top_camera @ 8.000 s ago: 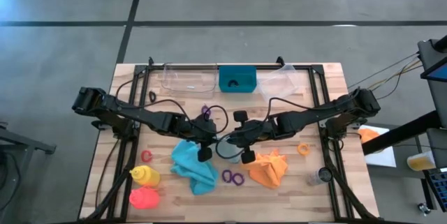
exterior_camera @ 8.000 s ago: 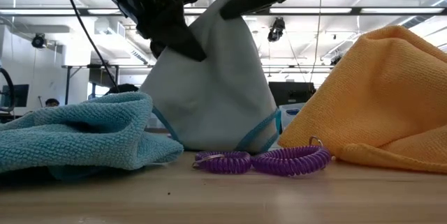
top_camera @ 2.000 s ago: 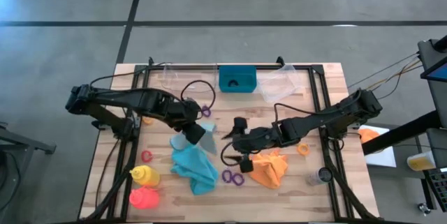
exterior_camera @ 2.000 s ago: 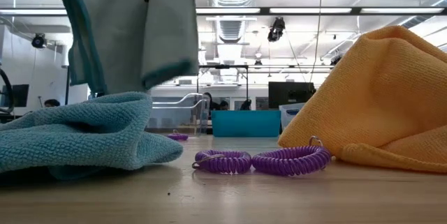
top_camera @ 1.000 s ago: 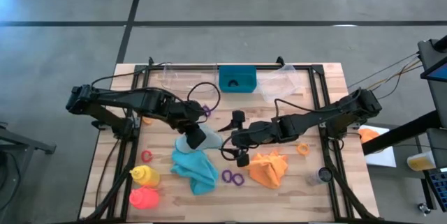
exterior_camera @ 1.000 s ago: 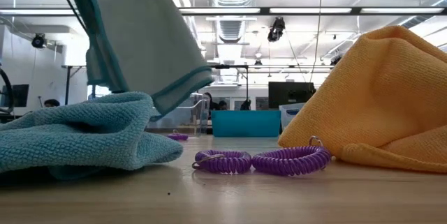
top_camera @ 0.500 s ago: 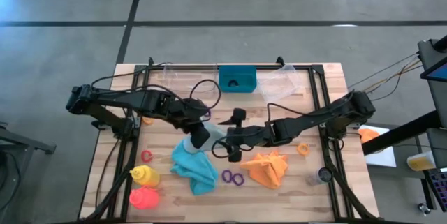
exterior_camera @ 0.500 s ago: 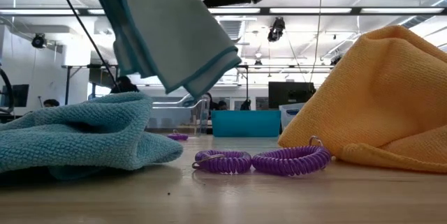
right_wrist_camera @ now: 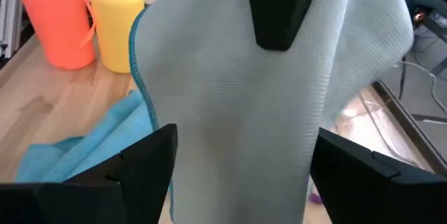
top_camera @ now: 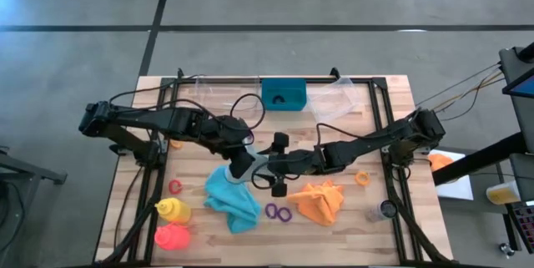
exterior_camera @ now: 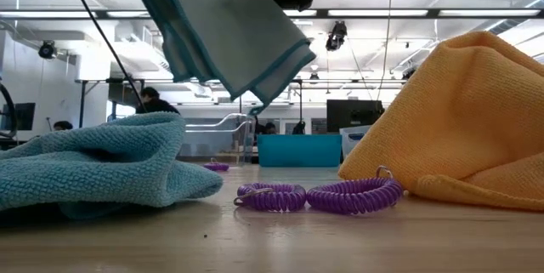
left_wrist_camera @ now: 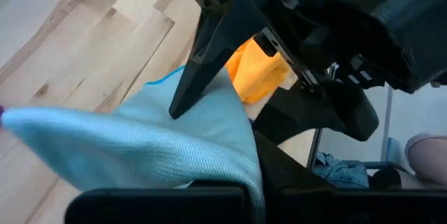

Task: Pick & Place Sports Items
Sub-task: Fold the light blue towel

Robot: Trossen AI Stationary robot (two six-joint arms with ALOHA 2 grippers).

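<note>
**Pale blue cloth held aloft between two pincers**

High view: The left pincer [top_camera: 241, 162] is seen clenched on the pale blue cloth [top_camera: 250, 168] over the middle of the worktop [top_camera: 392, 101]. The right pincer [top_camera: 271, 174] is placed just beside it, its fingers spread wide. The teal cloth [top_camera: 231, 199] lies just below the left pincer, the purple rings [top_camera: 278, 212] and the orange cloth [top_camera: 319, 200] near the right pincer. A yellow bottle [top_camera: 172, 210], a pink-red bottle [top_camera: 172, 236] and a red ring [top_camera: 175, 187] are found well apart from both, on the left arm's side; an orange ring [top_camera: 362, 178] lies on the right arm's side. A teal bin [top_camera: 284, 94] stands at the far edge between two clear trays [top_camera: 221, 94]; what they contain cannot be told. No writing can be read.

Low view: The pale blue cloth hangs clear of the worktop, above the teal cloth. The purple rings rest side by side, one touching the orange cloth.

Left wrist view: The pale blue cloth is gripped at the left pincer, with one finger [left_wrist_camera: 202, 42] of the right pincer reaching to it.

Right wrist view: The pale blue cloth hangs between the spread fingers [right_wrist_camera: 143, 168] of the right pincer, pinched from above by the left pincer; both bottles stand beyond.
</note>
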